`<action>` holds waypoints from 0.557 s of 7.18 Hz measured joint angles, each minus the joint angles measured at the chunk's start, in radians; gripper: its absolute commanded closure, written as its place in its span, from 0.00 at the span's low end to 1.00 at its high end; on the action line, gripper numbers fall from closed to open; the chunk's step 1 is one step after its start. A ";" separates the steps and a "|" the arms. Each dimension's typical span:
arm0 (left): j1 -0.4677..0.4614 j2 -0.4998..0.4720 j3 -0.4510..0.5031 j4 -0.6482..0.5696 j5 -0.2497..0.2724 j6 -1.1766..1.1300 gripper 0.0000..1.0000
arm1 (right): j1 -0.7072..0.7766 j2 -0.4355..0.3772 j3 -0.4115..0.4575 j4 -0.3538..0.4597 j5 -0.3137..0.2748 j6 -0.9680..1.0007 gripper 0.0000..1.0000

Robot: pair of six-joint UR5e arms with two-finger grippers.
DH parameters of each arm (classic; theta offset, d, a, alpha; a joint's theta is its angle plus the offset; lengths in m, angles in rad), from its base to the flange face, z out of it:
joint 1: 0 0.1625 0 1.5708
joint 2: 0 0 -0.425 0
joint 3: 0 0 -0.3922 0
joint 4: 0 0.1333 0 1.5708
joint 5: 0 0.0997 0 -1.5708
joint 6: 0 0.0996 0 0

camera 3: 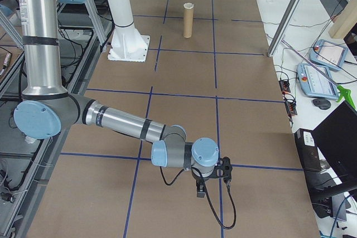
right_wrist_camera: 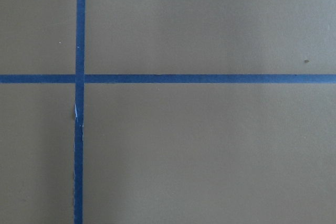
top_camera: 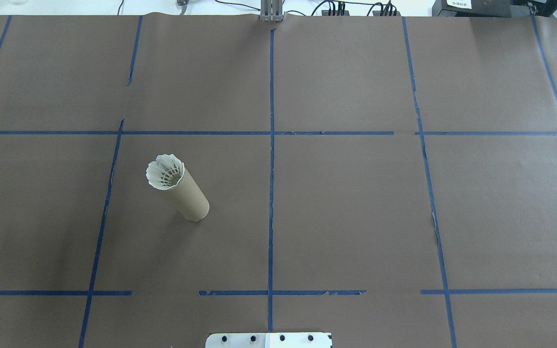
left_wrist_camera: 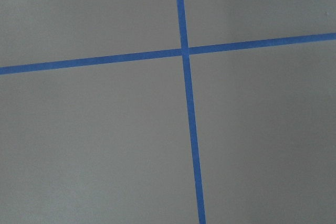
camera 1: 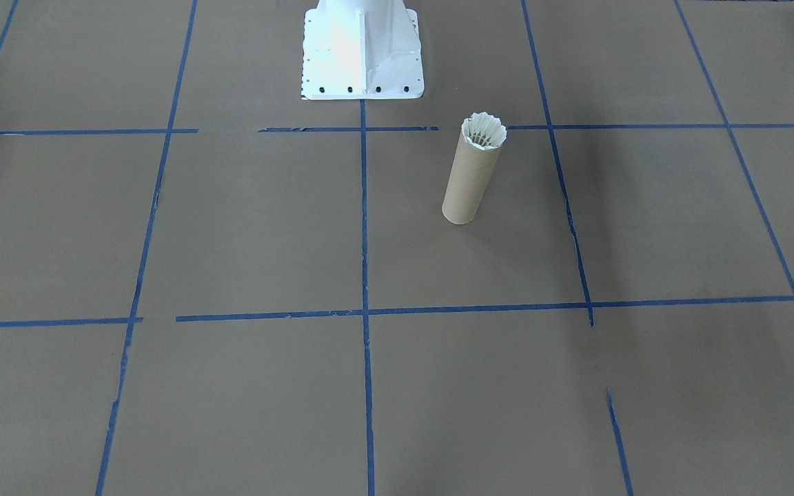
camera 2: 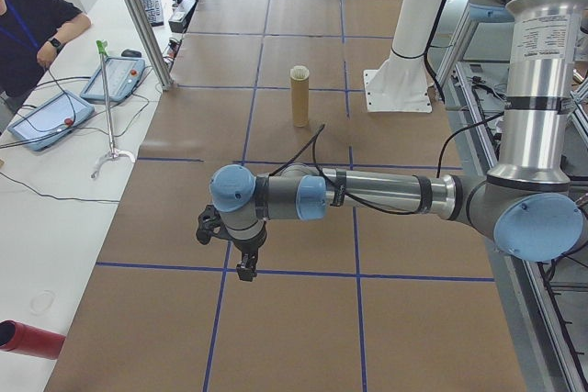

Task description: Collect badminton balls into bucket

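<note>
The bucket (camera 1: 464, 186), a brown cardboard tube, stands upright on the brown paper near the pedestal. A white feather badminton ball (camera 1: 484, 131) sits in its mouth with the skirt flaring above the rim; the overhead view shows the bucket (top_camera: 190, 197) and the ball (top_camera: 165, 172) left of centre. No other badminton ball shows on the table. My left gripper (camera 2: 243, 266) hangs over the paper far from the bucket (camera 2: 299, 103). My right gripper (camera 3: 201, 189) hangs at the opposite end. Both show only in the side views, so I cannot tell whether either is open or shut.
The white pedestal base (camera 1: 362, 55) stands just behind the bucket. Blue tape lines grid the paper (top_camera: 356, 203). A person's arm (camera 2: 41, 29) and teach pendants (camera 2: 46, 121) are on a white desk beside the table, with a red cylinder (camera 2: 28, 337) nearby.
</note>
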 measured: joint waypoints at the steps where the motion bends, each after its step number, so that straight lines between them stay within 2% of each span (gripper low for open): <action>1: 0.000 0.001 -0.015 0.000 0.022 0.000 0.00 | 0.000 0.000 0.000 0.000 0.000 0.000 0.00; 4: 0.000 0.001 -0.027 0.001 0.035 -0.002 0.00 | 0.000 0.000 -0.001 0.000 0.000 0.000 0.00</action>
